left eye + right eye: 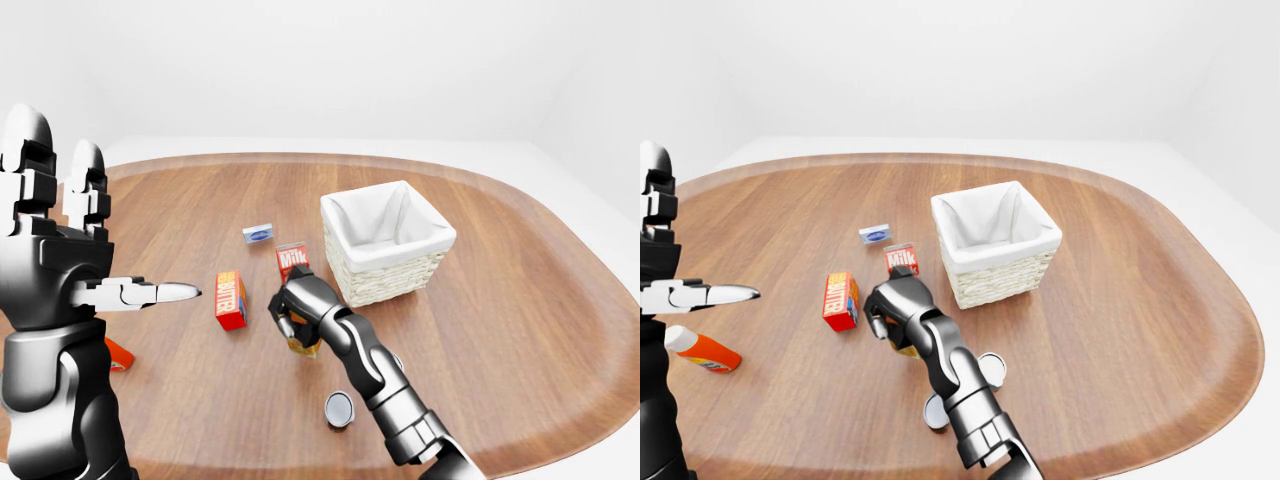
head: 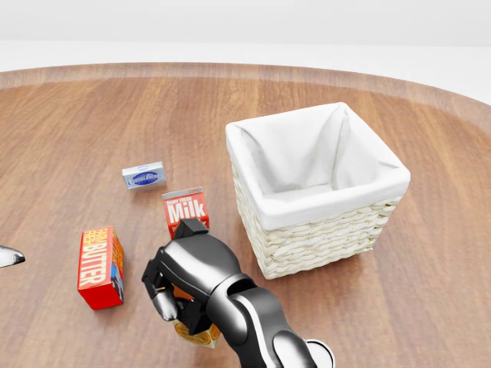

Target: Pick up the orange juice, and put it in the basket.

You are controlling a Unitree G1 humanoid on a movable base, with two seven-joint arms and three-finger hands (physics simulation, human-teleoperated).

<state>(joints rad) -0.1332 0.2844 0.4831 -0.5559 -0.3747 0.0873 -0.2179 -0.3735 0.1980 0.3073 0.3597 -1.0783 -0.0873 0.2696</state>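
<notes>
Wooden table (image 1: 520, 330), right hand (image 2: 184, 280) with fingers (image 2: 163, 305) closed round orange juice (image 2: 198, 334), milk carton (image 2: 185, 211) just beyond fingertips, left hand (image 1: 50, 250) raised, fingers spread open, empty

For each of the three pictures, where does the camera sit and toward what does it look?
Left-eye view: on the head, looking across the table; raised left hand fills the left edge.
Head view: on the head, tilted down at the basket; right hand covers the orange juice.
Right-eye view: on the head, slightly right; right arm reaches in from the bottom.
All share the milk and butter.
</notes>
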